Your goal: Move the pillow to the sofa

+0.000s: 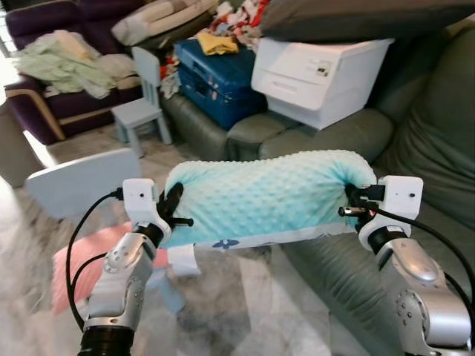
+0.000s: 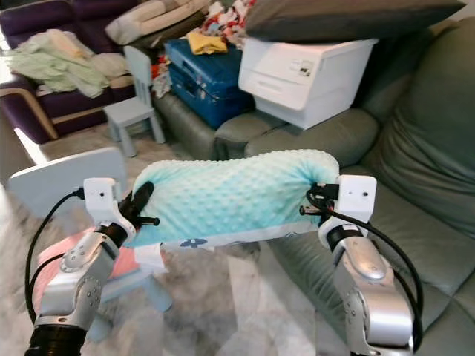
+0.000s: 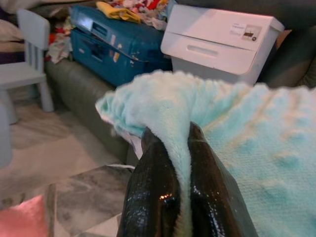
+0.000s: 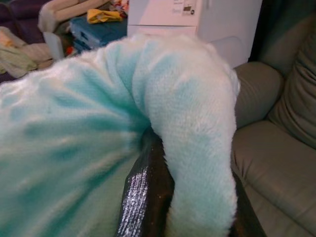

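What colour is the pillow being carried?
Pale mint-turquoise, dotted texture pillow; clearest in left eye view.

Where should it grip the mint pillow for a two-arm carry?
At the two short ends, one gripper from each side. The pillow is long, soft and limp, so end pinches keep it spread. Left gripper is shut on a fold of its left end, right gripper on the right end, with only the right end above the sofa.

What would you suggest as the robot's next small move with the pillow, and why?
Probably carry it forward and to the right, over the green sofa's seat cushion, before lowering. The left end effector and right end effector each pinch one end of the turquoise pillow, which hangs in the air partly above the marble floor, so releasing now might drop it short.
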Controlling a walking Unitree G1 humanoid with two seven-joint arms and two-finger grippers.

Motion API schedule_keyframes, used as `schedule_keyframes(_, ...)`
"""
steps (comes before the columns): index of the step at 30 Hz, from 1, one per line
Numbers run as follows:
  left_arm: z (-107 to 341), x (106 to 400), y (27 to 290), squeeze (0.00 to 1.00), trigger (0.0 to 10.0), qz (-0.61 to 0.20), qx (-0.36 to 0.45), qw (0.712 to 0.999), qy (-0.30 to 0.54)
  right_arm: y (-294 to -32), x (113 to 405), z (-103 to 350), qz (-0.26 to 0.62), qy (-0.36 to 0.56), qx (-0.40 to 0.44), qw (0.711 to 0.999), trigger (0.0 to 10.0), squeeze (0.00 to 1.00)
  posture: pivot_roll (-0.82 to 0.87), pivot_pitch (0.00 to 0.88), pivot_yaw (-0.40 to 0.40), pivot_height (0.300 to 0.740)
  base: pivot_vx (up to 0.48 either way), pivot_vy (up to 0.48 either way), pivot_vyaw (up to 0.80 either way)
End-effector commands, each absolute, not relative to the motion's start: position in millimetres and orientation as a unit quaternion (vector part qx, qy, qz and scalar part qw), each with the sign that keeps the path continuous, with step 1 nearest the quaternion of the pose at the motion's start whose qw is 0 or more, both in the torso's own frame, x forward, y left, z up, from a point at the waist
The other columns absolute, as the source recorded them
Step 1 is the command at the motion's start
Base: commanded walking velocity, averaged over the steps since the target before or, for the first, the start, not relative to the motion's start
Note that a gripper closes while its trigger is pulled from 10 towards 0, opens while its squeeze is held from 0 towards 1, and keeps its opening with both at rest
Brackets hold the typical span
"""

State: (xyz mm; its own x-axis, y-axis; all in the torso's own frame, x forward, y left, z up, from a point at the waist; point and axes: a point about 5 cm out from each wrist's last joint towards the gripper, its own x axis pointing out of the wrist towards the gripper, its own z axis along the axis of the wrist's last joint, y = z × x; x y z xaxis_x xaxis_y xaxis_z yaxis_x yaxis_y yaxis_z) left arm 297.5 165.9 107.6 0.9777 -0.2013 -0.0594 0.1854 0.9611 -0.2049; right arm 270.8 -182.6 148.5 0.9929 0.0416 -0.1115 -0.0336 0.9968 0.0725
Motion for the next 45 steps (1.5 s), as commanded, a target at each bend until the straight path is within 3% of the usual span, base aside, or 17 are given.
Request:
schedule_keyframes(1, 114.5, 300.1, 170.1, 0.0, 10.0, -0.091, -0.099, 0.99, 0.029, -179.7, 272.3, 158.0, 0.028, 0.039, 0.03, 0.998, 10.0, 0.0, -0.09, 0.0, 0.058, 0.74, 0.461, 0.0, -0.61)
schedule_keyframes(22, 109.2, 299.6, 165.8, 0.0, 10.0, -0.092, -0.112, 0.988, 0.05, -179.7, 271.8, 157.1, 0.027, 0.044, 0.029, 0.998, 10.0, 0.0, -0.09, 0.0, 0.056, 0.74, 0.455, 0.0, -0.62)
schedule_keyframes(34, 107.4, 304.4, 163.6, 0.0, 10.0, -0.085, -0.107, 0.988, 0.066, -179.4, 270.6, 157.6, 0.026, 0.041, 0.03, 0.998, 10.0, 0.0, -0.09, 0.0, 0.056, 0.74, 0.0, 0.0, -0.11)
schedule_keyframes(45, 107.4, 303.9, 163.1, 0.0, 10.0, -0.107, -0.088, 0.987, 0.078, -178.7, 271.2, 157.1, 0.025, 0.042, 0.028, 0.998, 10.0, 0.0, -0.09, 0.0, 0.058, 0.74, 0.0, 0.461, 0.0)
